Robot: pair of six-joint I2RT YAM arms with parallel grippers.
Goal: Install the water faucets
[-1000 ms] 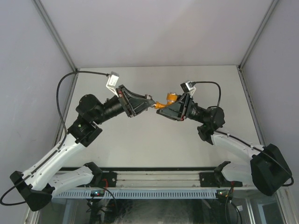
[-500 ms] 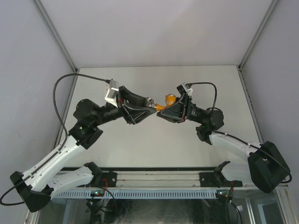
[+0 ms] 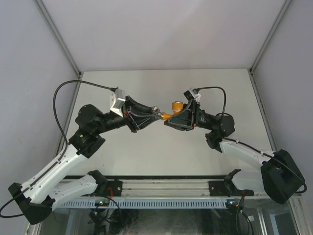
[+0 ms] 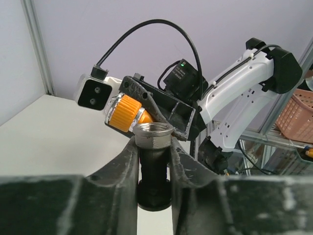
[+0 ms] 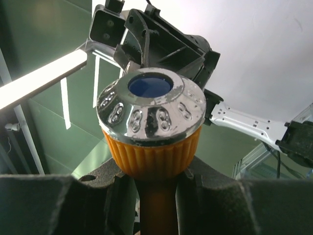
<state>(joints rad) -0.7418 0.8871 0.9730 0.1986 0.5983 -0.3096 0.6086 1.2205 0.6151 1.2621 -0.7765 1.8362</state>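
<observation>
Both grippers meet above the middle of the table (image 3: 146, 147). My left gripper (image 3: 150, 115) (image 4: 153, 156) is shut on a grey metal fitting (image 3: 155, 110) (image 4: 152, 134), which has a threaded bore and sits on a black stem. My right gripper (image 3: 170, 118) (image 5: 156, 196) is shut on the stem of the orange faucet (image 3: 171, 113). The faucet's ribbed knob with its chrome cap (image 5: 151, 117) (image 4: 126, 112) stands above the fingers. The fitting's open end sits right at the orange spout. I cannot tell whether the two are joined.
Grey walls (image 3: 29, 58) enclose the table on three sides. A black cable (image 3: 61, 105) loops out from the left wrist, another (image 3: 226, 100) from the right wrist. A pink basket (image 4: 296, 115) sits on shelving beyond the cell.
The left wrist has rolled, its white camera swinging lower and nearer the arm. The left jaws loosened briefly and closed again on the fitting. The right gripper shifted slightly.
</observation>
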